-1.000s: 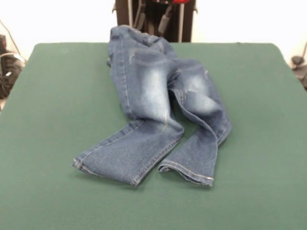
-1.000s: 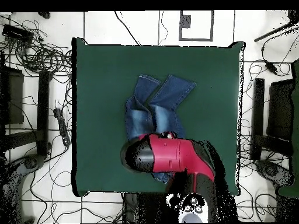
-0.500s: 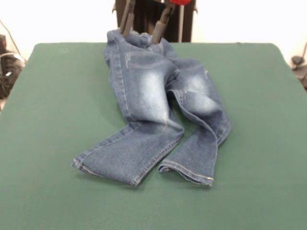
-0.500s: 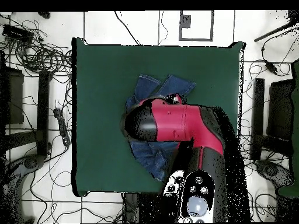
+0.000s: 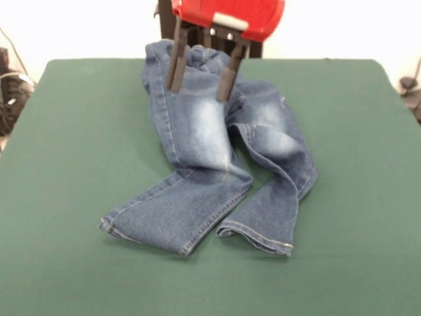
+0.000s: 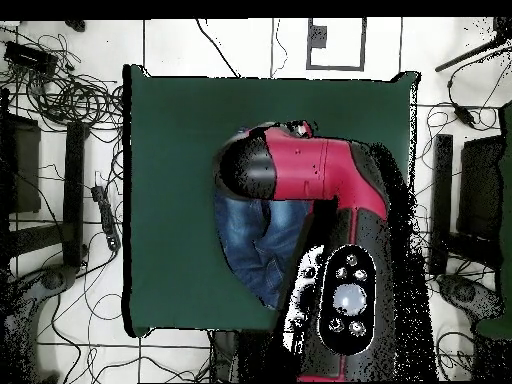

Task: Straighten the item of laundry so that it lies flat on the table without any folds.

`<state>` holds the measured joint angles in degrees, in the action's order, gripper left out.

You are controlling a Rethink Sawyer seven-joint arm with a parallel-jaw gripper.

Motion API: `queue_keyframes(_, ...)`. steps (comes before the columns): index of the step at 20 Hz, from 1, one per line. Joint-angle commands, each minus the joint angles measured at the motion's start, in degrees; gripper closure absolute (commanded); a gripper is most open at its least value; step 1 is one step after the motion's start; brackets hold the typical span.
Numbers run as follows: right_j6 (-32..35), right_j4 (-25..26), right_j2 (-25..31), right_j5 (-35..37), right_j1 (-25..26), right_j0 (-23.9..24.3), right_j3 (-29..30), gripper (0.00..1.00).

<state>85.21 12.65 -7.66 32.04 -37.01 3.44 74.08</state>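
The item of laundry (image 5: 217,151), a small pair of blue jeans with faded thighs, lies crumpled on the green table (image 5: 66,164). Its waistband is at the far edge, and both legs bend and fold toward the near side. My gripper (image 5: 197,94) hangs high above the lower ends of the legs, open, with its two dark fingers (image 5: 176,62) spread apart and nothing between them. In the overhead view the red and black arm (image 6: 300,175) covers the gripper and much of the jeans (image 6: 250,245), which lie on the table (image 6: 170,150).
Tangled cables (image 6: 60,90) lie on the floor left of the table, and dark stands (image 6: 445,200) flank both sides. Green cloth (image 5: 355,131) stretches wide on both sides of the jeans.
The gripper has moved from above the upper part of the jeans toward the leg ends, with its red body now in the front view. The waist end of the jeans has shifted a little; the legs have not moved.
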Motion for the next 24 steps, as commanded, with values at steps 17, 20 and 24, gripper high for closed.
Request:
queue_keyframes(17,13.3,-17.5,11.4,18.6,15.2,2.4,-15.8,0.0)
queue_keyframes(20,14.6,-19.0,10.3,23.6,17.7,2.1,-19.5,0.0)
queue_keyframes(24,15.6,-19.1,8.3,33.3,21.0,1.6,-25.3,0.0)
